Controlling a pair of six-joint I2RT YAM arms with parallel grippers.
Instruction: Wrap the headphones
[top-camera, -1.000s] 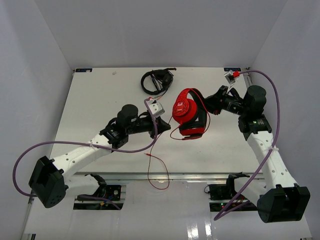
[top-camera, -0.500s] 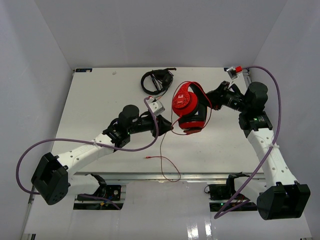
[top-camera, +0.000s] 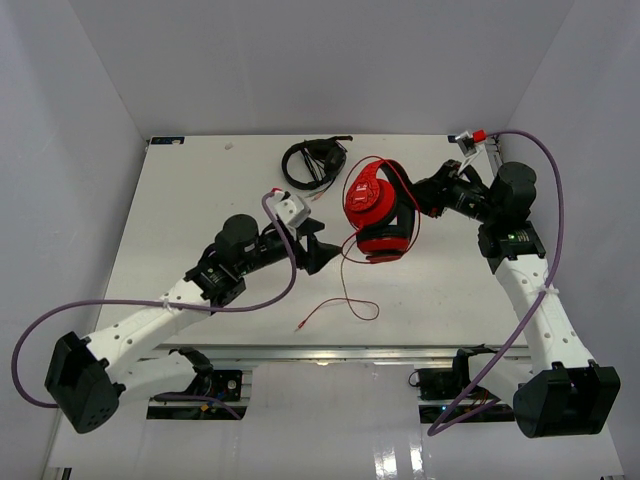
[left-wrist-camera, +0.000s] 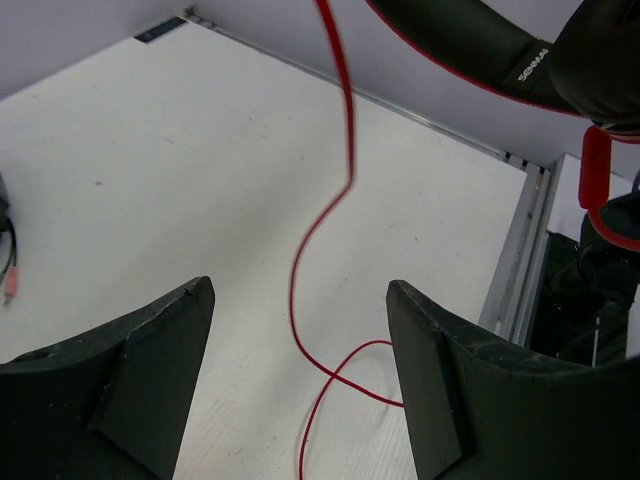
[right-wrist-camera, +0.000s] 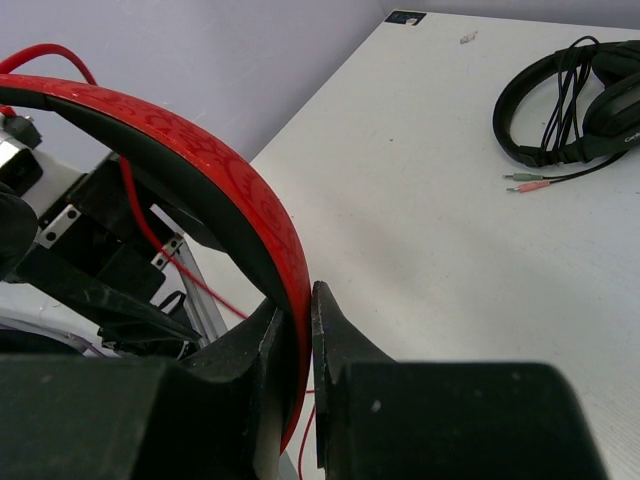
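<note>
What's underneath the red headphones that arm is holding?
Their thin red cable hangs down and loops on the white table. From above, the headphones hide the spot directly beneath them.

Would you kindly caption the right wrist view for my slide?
Right claw clamped on the red headphones; black headphones lie on the table.

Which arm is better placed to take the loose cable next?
Left. The left gripper is open with the red cable running between its jaws in the wrist view; the right gripper is shut on the headphones at the headband.
</note>
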